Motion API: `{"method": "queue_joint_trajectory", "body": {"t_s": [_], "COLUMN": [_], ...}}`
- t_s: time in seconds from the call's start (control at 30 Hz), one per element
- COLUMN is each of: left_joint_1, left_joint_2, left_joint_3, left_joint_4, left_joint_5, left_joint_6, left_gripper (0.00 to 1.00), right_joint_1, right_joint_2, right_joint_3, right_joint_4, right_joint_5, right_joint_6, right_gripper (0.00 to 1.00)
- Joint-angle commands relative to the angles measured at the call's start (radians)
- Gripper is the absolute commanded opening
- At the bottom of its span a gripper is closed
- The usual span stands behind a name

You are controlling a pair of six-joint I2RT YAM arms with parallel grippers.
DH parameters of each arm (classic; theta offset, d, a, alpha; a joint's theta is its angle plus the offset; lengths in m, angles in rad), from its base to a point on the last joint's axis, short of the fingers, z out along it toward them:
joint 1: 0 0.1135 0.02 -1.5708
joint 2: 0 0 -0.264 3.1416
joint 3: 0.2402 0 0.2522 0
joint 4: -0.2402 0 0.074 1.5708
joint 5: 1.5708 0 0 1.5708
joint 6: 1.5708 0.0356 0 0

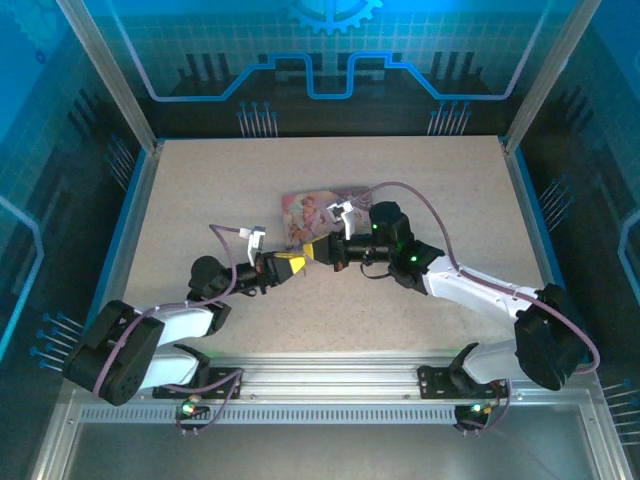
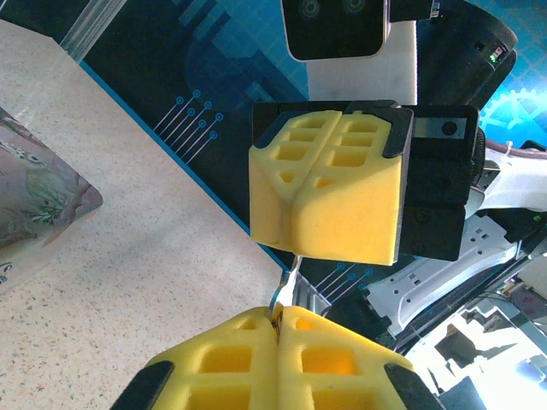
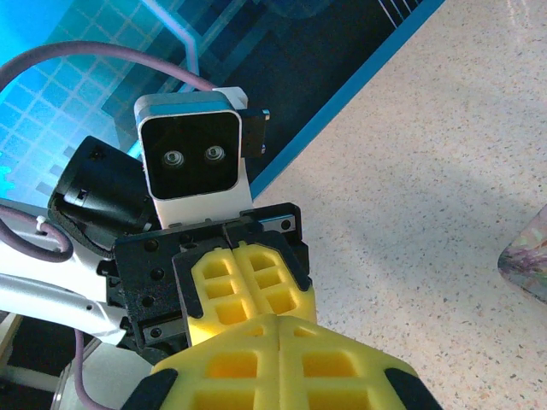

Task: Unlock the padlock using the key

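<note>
I have both arms brought together over the middle of the bench (image 1: 200,200), just on the near side of the pink tin (image 1: 305,212). The left end effector (image 1: 296,264) and the right end effector (image 1: 322,249) point at each other, tip to tip, almost touching.

On the left wrist camera I see my left end effector (image 2: 279,329) with its yellow pads pressed together. A thin metal piece (image 2: 291,280) stands out of the seam between them and reaches up to the lower edge of the right end effector (image 2: 329,196). I cannot tell whether this sliver is the key or the padlock's shackle; it is too small and half hidden.

The right pads are also together, and I cannot tell whether anything sits between them. From the right wrist camera, the right end effector (image 3: 278,342) faces the left one (image 3: 244,286) head-on, both with pads together. A corner of the tin (image 3: 526,256) lies on the bench at the right edge.
</note>
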Motion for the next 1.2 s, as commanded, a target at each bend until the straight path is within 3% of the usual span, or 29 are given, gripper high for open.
{"method": "queue_joint_trajectory", "body": {"t_s": [0.0,0.03,0.1,0.2,0.33,0.43,0.63,0.8,1.17], "left_joint_1": [-0.006,-0.003,0.007,0.017,0.017,0.016,0.016,0.016,0.016], "left_joint_2": [-0.021,-0.024,-0.027,-0.055,-0.155,-0.263,-0.487,-0.638,-0.721], "left_joint_3": [-0.017,-0.026,-0.049,-0.081,-0.092,-0.084,-0.068,-0.066,-0.067], "left_joint_4": [0.041,0.041,0.03,-0.065,-0.29,-0.482,-0.788,-0.959,-1.05], "left_joint_5": [-0.023,-0.033,-0.055,-0.106,-0.171,-0.205,-0.242,-0.264,-0.27], "left_joint_6": [0.032,0.041,0.063,0.13,0.243,0.32,0.414,0.452,0.473], "left_gripper": [0.0,0.0,0.0,0.0,0.0,0.0,0.0,0.0,0.0], "right_joint_1": [0.007,0.007,0.006,0.009,0.083,0.158,0.209,0.198,0.163], "right_joint_2": [-0.022,-0.027,-0.041,-0.078,-0.07,0.026,0.223,0.313,0.426], "right_joint_3": [-0.003,0.002,0.009,-0.013,-0.012,0.015,0.089,0.115,0.164], "right_joint_4": [-0.048,-0.079,-0.152,-0.265,-0.474,-0.55,-0.558,-0.493,-0.388], "right_joint_5": [0.043,0.064,0.128,0.296,0.696,0.905,1.027,1.038,0.994], "right_joint_6": [-0.002,-0.004,-0.005,0.005,0.01,0.034,0.134,0.138,0.107], "right_gripper": [0.16,0.36,0.58,0.66,0.66,0.65,0.62,0.58,0.56]}}
